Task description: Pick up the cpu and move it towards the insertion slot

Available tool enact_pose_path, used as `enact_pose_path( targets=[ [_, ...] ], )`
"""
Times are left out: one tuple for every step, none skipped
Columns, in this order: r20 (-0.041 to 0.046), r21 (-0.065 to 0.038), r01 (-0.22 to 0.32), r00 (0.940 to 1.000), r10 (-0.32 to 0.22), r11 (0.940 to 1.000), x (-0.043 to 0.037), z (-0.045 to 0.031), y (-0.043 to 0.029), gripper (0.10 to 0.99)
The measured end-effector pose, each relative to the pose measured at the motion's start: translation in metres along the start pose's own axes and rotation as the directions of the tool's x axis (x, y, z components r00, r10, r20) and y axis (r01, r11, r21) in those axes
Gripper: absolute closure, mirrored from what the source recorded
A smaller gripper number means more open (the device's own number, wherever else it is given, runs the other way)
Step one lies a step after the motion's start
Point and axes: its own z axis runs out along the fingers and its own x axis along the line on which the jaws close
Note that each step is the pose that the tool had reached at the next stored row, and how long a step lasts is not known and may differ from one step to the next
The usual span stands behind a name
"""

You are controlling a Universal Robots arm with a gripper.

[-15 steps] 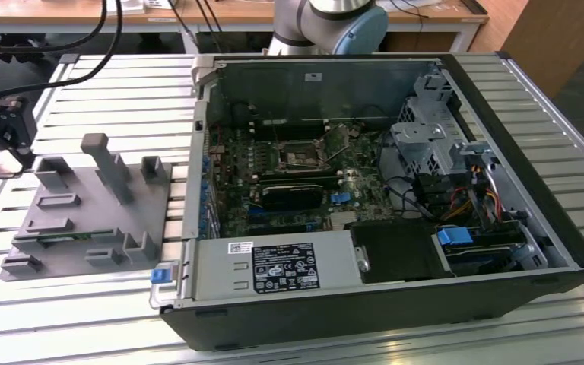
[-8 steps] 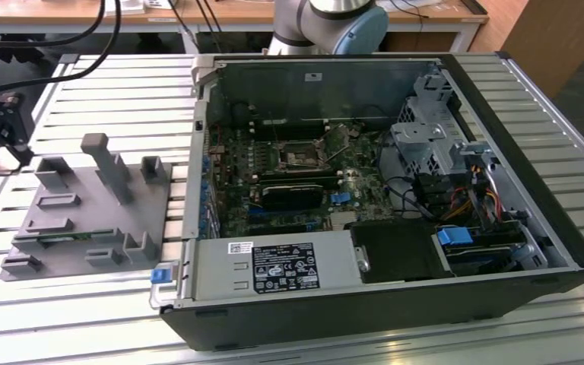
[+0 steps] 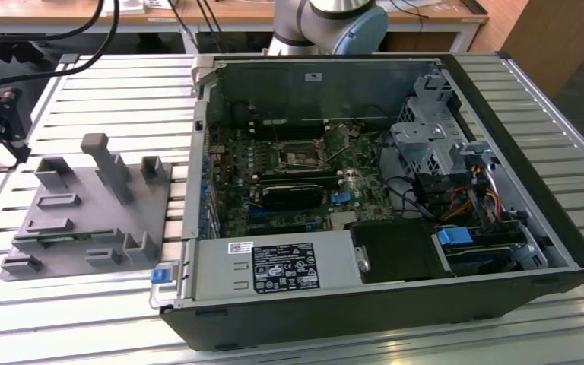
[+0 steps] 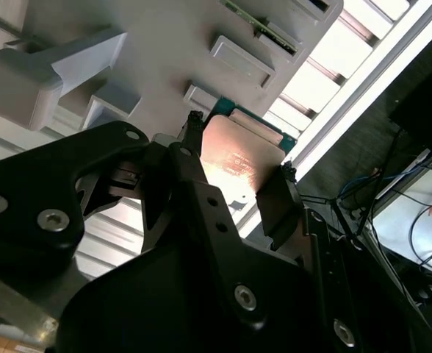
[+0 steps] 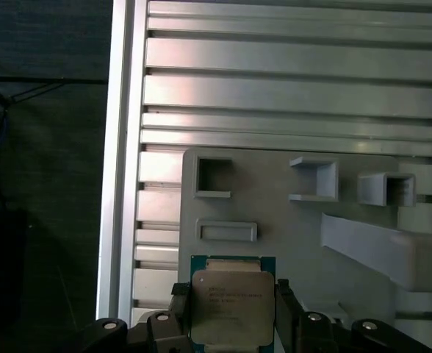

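First wrist view shows us the jaws clamped on the cpu [image 5: 232, 305] at both sides, over the grey fixture [image 5: 297, 235].

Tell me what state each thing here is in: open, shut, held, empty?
gripper: shut on the cpu.
cpu: held by two opposite sides, lying flat over the grey fixture; it is lifted off.
slot: empty.
case: on its side, open.

Illegible print on cpu [image 5: 233, 307], label [image 3: 282, 268]
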Motion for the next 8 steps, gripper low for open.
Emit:
enact_pose_path(
  targets=[
    [0.0000,0.000,0.000,1.0000,0.000,1.0000,0.0000,-0.0009,0.0001,0.545],
    [0.0001,0.000,0.000,1.0000,0.000,1.0000,0.0000,-0.0018,0.0001,0.545],
    [0.0000,0.000,0.000,1.0000,0.000,1.0000,0.0000,-0.0027,0.0002,0.545],
    [0.0000,0.000,0.000,1.0000,0.000,1.0000,0.0000,-0.0035,0.0003,0.545],
    [-0.0001,0.000,0.000,1.0000,0.000,1.0000,0.0000,-0.0043,0.0003,0.545],
    [0.0000,0.000,0.000,1.0000,0.000,1.0000,0.0000,-0.0051,0.0004,0.545],
    [0.0000,0.000,0.000,1.0000,0.000,1.0000,0.0000,-0.0058,0.0004,0.545],
    [0.0000,0.000,0.000,1.0000,0.000,1.0000,0.0000,-0.0064,0.0005,0.545]
  ],
)
